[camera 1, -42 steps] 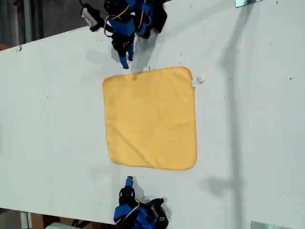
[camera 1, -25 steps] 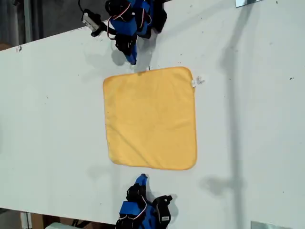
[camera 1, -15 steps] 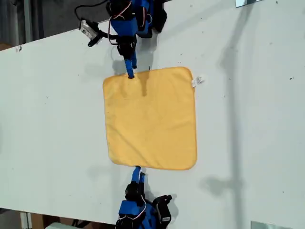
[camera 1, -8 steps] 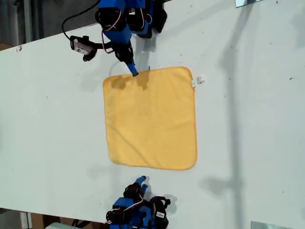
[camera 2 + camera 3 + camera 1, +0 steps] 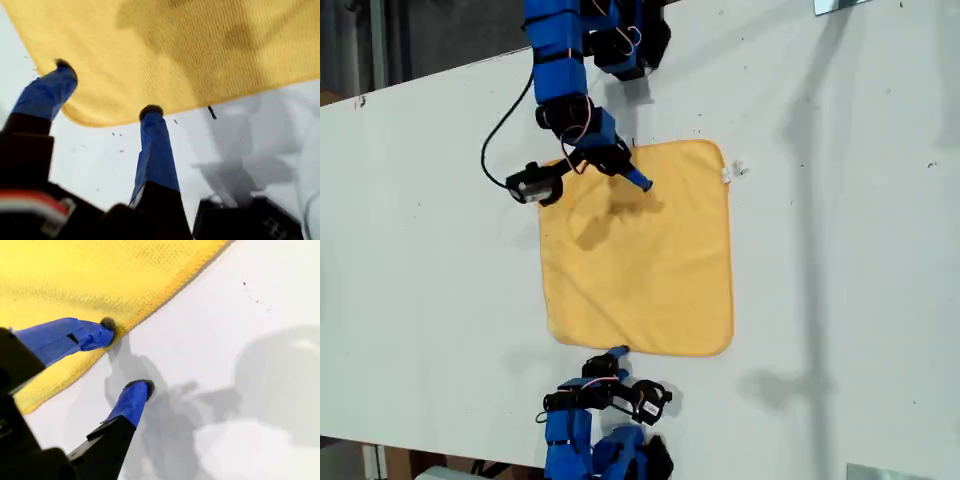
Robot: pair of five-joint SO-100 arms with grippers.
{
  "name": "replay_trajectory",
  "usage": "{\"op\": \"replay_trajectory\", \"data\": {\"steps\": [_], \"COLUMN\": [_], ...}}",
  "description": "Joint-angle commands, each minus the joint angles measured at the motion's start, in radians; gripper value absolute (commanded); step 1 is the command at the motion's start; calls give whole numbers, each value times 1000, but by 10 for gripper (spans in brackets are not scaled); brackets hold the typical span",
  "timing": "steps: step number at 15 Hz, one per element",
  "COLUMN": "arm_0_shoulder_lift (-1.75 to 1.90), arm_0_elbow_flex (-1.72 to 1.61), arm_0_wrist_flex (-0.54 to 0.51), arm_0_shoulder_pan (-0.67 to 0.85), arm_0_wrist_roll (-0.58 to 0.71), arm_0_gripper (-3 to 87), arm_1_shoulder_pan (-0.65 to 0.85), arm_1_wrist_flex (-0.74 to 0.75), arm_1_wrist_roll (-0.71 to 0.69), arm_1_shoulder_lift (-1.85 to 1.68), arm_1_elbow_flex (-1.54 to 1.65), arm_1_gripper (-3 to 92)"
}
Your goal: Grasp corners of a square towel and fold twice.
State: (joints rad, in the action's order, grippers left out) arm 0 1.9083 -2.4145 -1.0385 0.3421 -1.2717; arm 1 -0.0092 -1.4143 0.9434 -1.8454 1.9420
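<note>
The yellow-orange towel lies flat and square on the white table, its white tag at the corner toward the exterior view's upper right. My first gripper hangs open over the towel just inside its far edge, close to a rounded corner. My second gripper is open at the towel's near edge: one fingertip rests on the cloth, the other on bare table. The corner under the first arm is partly hidden in the exterior view.
The white table stretches to both sides of the towel. Both arm bases sit at its far and near edges. A small black mark lies by the towel's far edge. Metal pieces poke in at the exterior view's right corners.
The first arm has swung out from the towel's far edge to over the cloth, toward the exterior view's right. The second arm has reached up to the near edge.
</note>
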Motion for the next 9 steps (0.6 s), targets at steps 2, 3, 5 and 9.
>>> {"op": "replay_trajectory", "data": {"steps": [2, 3, 5, 9], "arm_0_shoulder_lift": [49, 84, 107, 100], "arm_0_elbow_flex": [-25, -54, -72, -71], "arm_0_wrist_flex": [67, 81, 94, 100], "arm_0_shoulder_pan": [2, 2, 3, 6], "arm_0_wrist_roll": [21, 21, 29, 29], "arm_0_gripper": [186, 184, 187, 196], "arm_1_shoulder_pan": [-83, -140, -278, -469], "arm_1_wrist_flex": [-213, -259, -298, -285], "arm_1_wrist_roll": [164, 242, 382, 489], "arm_1_shoulder_lift": [58, 51, 52, 316], "arm_1_elbow_flex": [-78, -71, -80, -308], "arm_1_gripper": [123, 0, 273, 296]}}
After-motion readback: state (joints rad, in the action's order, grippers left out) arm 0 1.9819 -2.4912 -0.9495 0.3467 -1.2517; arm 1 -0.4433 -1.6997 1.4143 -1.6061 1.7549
